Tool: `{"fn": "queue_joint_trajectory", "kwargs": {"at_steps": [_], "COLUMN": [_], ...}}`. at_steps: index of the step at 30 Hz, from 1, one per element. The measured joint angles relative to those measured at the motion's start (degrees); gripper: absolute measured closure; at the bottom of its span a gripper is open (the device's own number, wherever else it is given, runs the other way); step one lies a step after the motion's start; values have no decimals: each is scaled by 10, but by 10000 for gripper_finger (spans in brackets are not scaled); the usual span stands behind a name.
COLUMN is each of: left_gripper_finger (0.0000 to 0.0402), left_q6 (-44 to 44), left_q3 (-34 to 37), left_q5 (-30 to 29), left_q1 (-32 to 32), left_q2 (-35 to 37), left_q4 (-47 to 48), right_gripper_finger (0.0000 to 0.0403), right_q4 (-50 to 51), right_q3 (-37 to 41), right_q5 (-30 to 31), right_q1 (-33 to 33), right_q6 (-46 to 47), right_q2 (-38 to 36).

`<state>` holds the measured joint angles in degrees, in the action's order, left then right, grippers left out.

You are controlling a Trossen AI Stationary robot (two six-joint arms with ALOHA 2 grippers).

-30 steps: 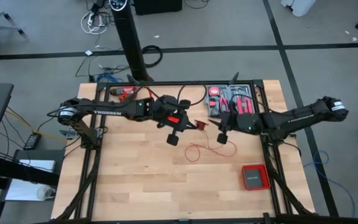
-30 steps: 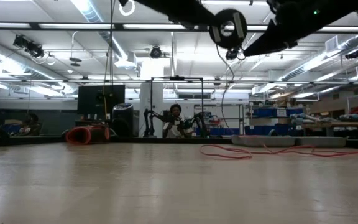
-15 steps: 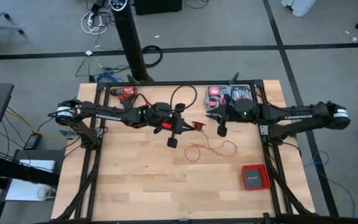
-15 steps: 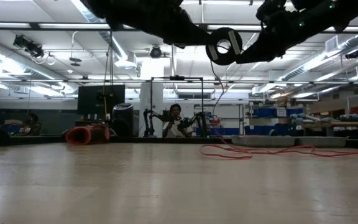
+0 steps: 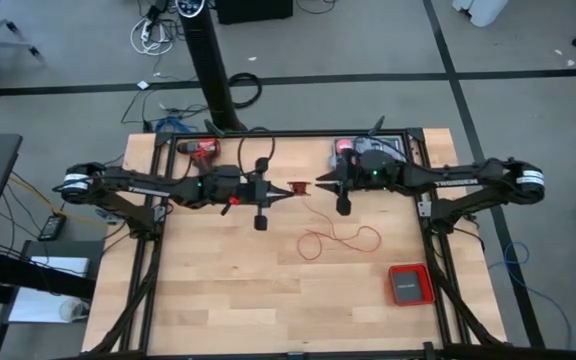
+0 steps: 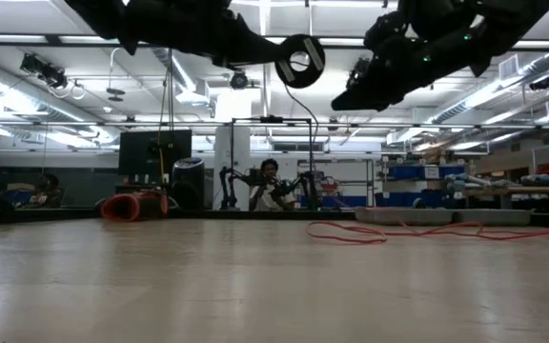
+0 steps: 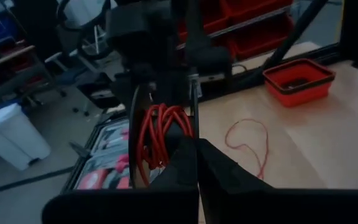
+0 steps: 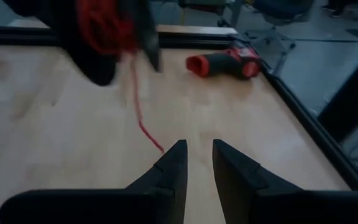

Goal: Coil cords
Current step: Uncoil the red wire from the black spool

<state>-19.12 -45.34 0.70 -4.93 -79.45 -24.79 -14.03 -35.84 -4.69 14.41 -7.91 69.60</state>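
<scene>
High view: both arms meet over the back of the worktop, red cord between them

The left gripper [image 5: 290, 188] reaches in from the left and the right gripper [image 5: 320, 185] from the right, their tips close together above the rear middle of the worktop [image 5: 218, 290]. The left gripper's fingers are pressed together on a small bundle of the red cord [image 7: 161, 134]; in the left wrist view the loops hang just past the fingertips. The right gripper's fingers [image 8: 173, 165] stand apart with a clear gap and hold nothing.

The rest of the cord lies loose on the worktop as a thin red curl [image 5: 336, 240], in front of the grippers and a little to the right. In the right wrist view a strand [image 8: 143, 121] trails down from the bundle toward the wood.

A red-and-black drill [image 5: 200, 150] lies at the back left, a tool tray [image 5: 388, 150] at the back right, and a flat red box [image 5: 408, 284] sits near the front right.
</scene>
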Motion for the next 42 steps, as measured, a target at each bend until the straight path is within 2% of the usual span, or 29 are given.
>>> {"fn": "queue_joint_trajectory", "kwargs": {"at_steps": [7, 15, 32, 42], "left_gripper_finger": [401, 401, 401, 402], "left_q6": [-19, -19, 12, 12], "left_q3": [-1, -1, -1, -1], "left_q5": [-8, -7, -24, -21], "left_q1": [0, 0, 0, 1], "left_q2": [3, 3, 3, 3], "left_q4": [9, 29, 14, 18], "right_gripper_finger": [328, 329, 330, 332], "right_q4": [-8, -2, 32, 4], "right_q3": [-45, -65, -67, -66], "right_q5": [-13, -54, -27, -16], "right_q1": [0, -5, -13, -29], "right_q6": [-25, -37, -59, -76], "right_q2": [44, 43, 43, 43]}}
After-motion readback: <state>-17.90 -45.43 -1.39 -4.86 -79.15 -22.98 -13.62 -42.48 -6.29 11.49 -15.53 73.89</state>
